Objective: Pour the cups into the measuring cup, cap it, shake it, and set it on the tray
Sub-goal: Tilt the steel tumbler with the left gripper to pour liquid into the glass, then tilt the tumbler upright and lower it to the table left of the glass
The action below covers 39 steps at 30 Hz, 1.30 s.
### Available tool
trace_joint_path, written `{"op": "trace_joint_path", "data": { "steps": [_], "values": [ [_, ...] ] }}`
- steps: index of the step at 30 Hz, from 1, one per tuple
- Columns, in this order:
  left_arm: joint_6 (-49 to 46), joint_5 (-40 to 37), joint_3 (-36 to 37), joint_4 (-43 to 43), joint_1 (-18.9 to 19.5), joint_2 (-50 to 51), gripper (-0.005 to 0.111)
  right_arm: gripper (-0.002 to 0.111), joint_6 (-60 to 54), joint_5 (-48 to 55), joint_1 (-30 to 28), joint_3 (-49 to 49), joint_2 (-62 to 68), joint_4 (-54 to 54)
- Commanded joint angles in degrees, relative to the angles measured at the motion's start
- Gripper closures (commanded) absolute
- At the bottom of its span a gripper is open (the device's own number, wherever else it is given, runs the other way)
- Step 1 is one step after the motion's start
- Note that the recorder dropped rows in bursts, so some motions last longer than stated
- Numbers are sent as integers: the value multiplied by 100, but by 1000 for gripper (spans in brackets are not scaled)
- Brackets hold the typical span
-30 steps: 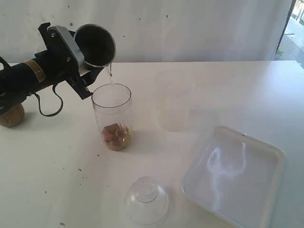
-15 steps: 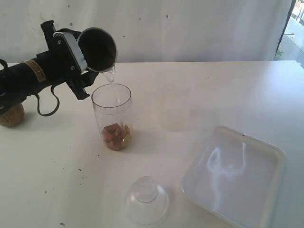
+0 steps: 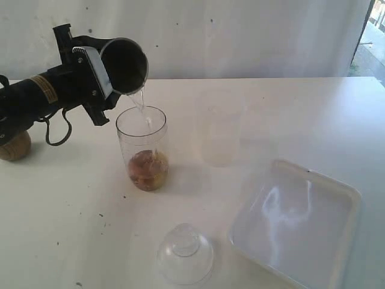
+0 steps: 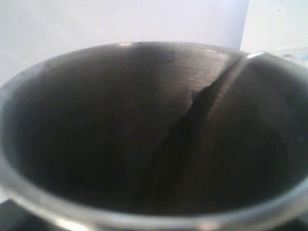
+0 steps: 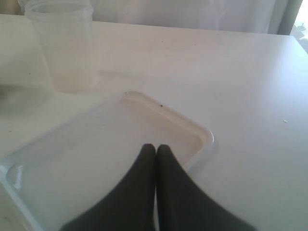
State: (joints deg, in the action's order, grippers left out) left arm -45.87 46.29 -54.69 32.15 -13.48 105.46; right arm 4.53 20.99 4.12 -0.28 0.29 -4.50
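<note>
My left gripper is shut on the steel tumbler and holds it tipped on its side above the measuring cup. A thin stream of clear liquid falls from the tumbler's lip into the measuring cup, which has brown contents at its bottom. The tumbler's dark inside fills the left wrist view. The frosted cup stands to the right, and the wooden cup stands at the far left edge. My right gripper is shut and empty, hovering over the white tray.
A clear dome lid lies on the table in front of the measuring cup. The white tray sits at the front right. The frosted cup stands just beyond the tray's far corner in the right wrist view.
The tumbler has tipped a little further and shifted slightly. The stream keeps running, and the liquid in the measuring cup has risen over the brown contents.
</note>
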Motion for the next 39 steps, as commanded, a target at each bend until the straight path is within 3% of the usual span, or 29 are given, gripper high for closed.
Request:
{"op": "trace_joint_path", "data": {
  "steps": [1,24,31,36,39],
  "values": [
    [-215,130,-74,-173,12,-84,107,108,25,-85,-15,28,-29,-20],
    [-101,69,-74,-173,12,-84,107,108,25,-85,-15,28,-29,-8],
    [2553,43,-74,-271,12,-84,107,108,25,-85,-15,28,-29,-18],
    [4789,-401,-74,-1302,12,-84,107,108,25,-85,-15,28,-29,-18],
    [5417,-1021,-74,-2141,12,-84,107,108,25,-85,-15,28,-29,-18]
  ]
}}
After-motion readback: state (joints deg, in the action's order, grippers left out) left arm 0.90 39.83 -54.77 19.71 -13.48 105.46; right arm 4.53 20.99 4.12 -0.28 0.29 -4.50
